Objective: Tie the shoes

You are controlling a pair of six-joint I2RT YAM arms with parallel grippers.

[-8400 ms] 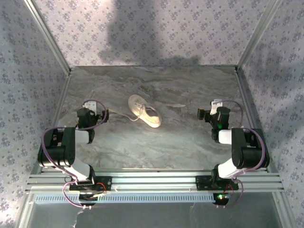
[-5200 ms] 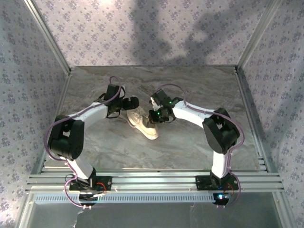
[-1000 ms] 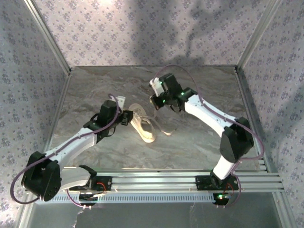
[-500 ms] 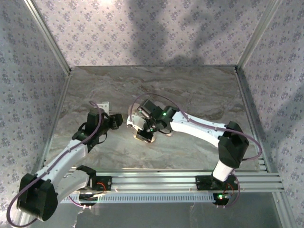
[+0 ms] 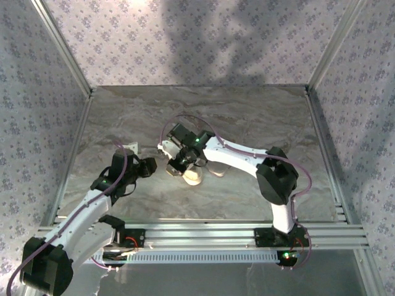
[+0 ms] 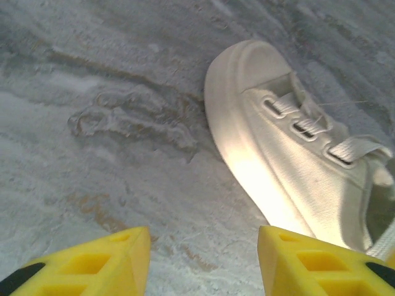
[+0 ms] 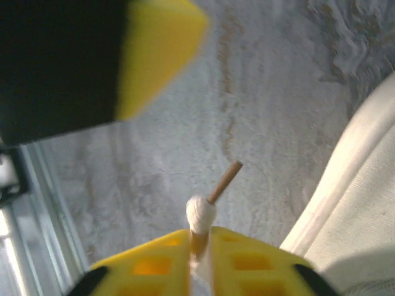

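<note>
**A:** Start at the left edge. How much room is there?

**B:** An aluminium rail [image 5: 70, 161] bounds the worktop [image 5: 247, 117] on the left, with patterned wall [image 5: 185, 43] rising around it. The left arm [image 5: 86, 206] reaches in from the lower left. Bare marble lies between it and that rail (a clear strip running up to the back wall).

**A:** And the left jaws?

**B:** They stand apart with nothing between them. In the left wrist view the yellow fingertips [image 6: 92, 259] sit at the bottom edge, with bare worktop showing in the gap. From above they stop just left of the sneaker [image 5: 194, 177].

**A:** Where does the sneaker lie, and which way does it point?

**B:** It lies a little left of centre in the top view, partly covered by the right arm [image 5: 241, 160]. From the left wrist the sneaker [image 6: 290, 166] takes up the right side, sole down. Its long axis slants from upper left to lower right, and the rounded toe points to the upper left. The heel end is cut off at the right edge.

**A:** What about the right jaws?

**B:** They are beside the sneaker's lower-left side in the top view. The right wrist view shows them nearly together, clamped on the end of a white lace [image 7: 200, 213], whose tan tip [image 7: 223, 180] pokes out past them.

**A:** And further right?

**B:** There is open marble out to the right rail [image 5: 330, 160] and up to the back wall.
</note>
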